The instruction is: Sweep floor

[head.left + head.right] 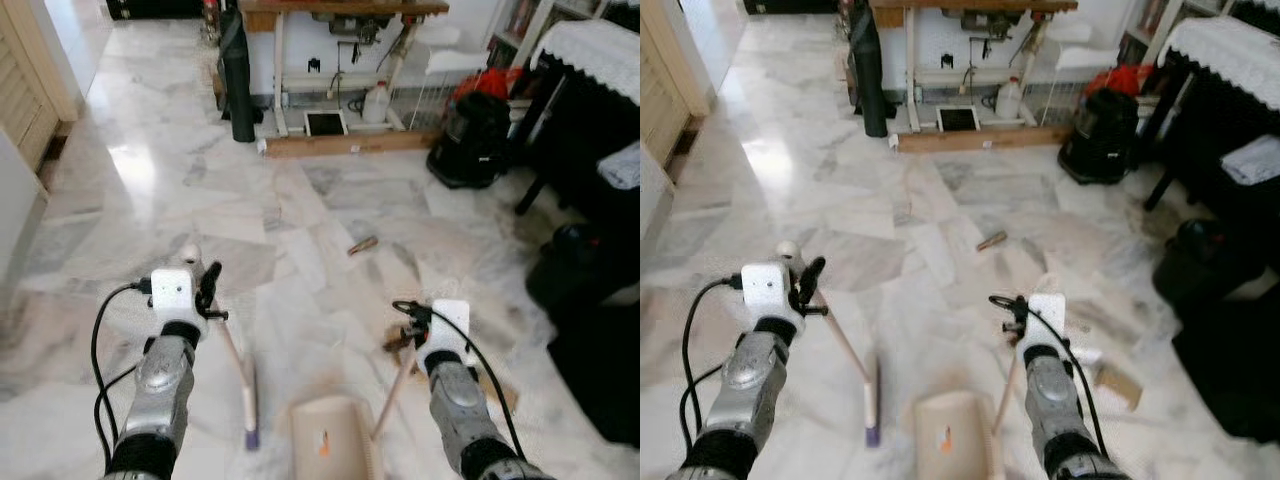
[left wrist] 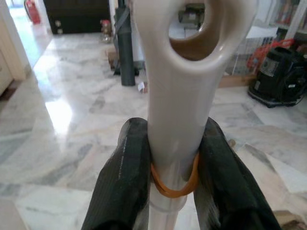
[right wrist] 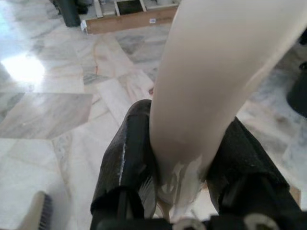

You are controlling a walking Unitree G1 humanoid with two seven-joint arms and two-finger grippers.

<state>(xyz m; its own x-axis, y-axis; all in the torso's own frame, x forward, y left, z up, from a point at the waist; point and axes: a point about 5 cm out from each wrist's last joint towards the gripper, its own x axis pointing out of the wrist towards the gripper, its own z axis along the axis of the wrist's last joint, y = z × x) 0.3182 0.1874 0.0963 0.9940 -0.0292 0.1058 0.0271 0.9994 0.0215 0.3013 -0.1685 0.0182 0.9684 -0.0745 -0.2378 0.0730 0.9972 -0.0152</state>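
Nearest, dustpan [image 1: 335, 435] lay on marble floor [image 1: 150, 180], its handle clamped by right tool [image 3: 180, 143]; left tool [image 2: 173, 158] clamped broom [image 1: 237, 365] beside it; scrap [image 1: 362, 245] ahead.

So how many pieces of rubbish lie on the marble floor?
2 that I can make out: a small brown stick-like scrap mid-floor, a brown cardboard piece by the right arm. Others may be hidden.
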